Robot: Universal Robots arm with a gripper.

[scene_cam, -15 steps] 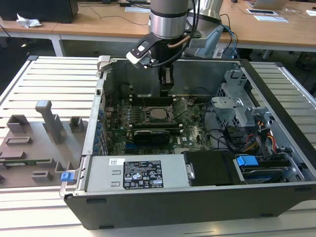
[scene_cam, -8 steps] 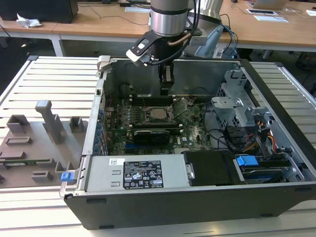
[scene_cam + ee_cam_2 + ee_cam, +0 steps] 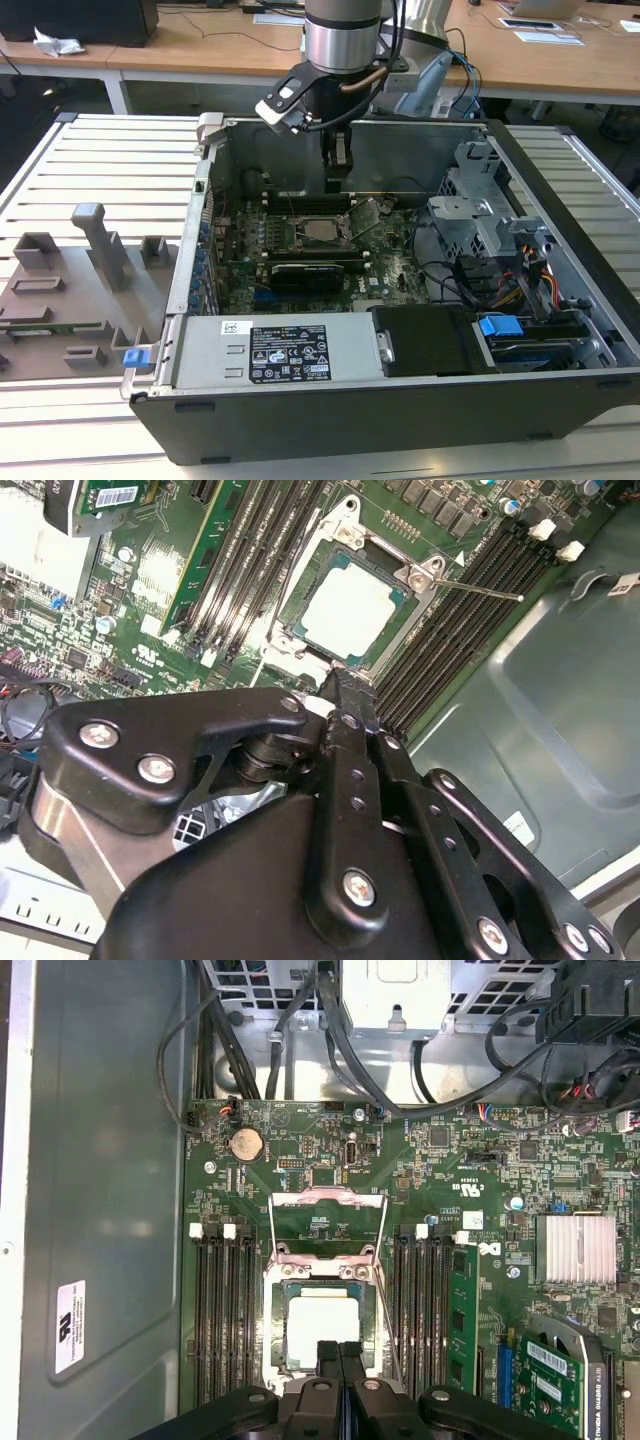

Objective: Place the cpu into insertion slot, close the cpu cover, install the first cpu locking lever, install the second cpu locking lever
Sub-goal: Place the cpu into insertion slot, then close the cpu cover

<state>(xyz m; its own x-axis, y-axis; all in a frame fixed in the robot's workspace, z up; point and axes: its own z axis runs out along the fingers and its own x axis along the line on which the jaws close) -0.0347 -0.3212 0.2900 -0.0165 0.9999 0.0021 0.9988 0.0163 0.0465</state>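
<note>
The cpu [image 3: 322, 1325] is sitting down in the insertion slot [image 3: 326, 1268], pale top up, and it looks square in there as far as I can tell. I'd call that step done.

The cpu cover [image 3: 328, 1198] isn't down though. It looks tipped up off the slot, and in the first wrist view you can see the green circuit board [image 3: 300, 1160] right through its opening. In the exterior view it's the thin tilted plate at about 3 o'clock from the chip, on the side toward the drive cage [image 3: 480, 200]. One locking lever [image 3: 480, 588] pokes out loose over the memory slots [image 3: 450, 630]. I can't pick out the other one for sure. So my read is that closing the cover is the step in hand, with no lever latched yet.

The gripper [image 3: 337, 185] has its jaws pinched together with nothing between them. The arm [image 3: 340, 40] drops in from 12 o'clock of the exterior view, wrist plumb, jaws pointing straight down into the open computer case [image 3: 400, 420] lying on the slatted tabletop [image 3: 100, 150]. The tip hangs near the slot, at roughly its 12 o'clock, and looks clear of the chip. How high it is I can't tell.

For this step I'd guess the pinched jaws work as a poker. They'd need to get behind the raised plate and press it flat without scraping the cpu, and the loose lever has to be out of the plate's way.
</note>
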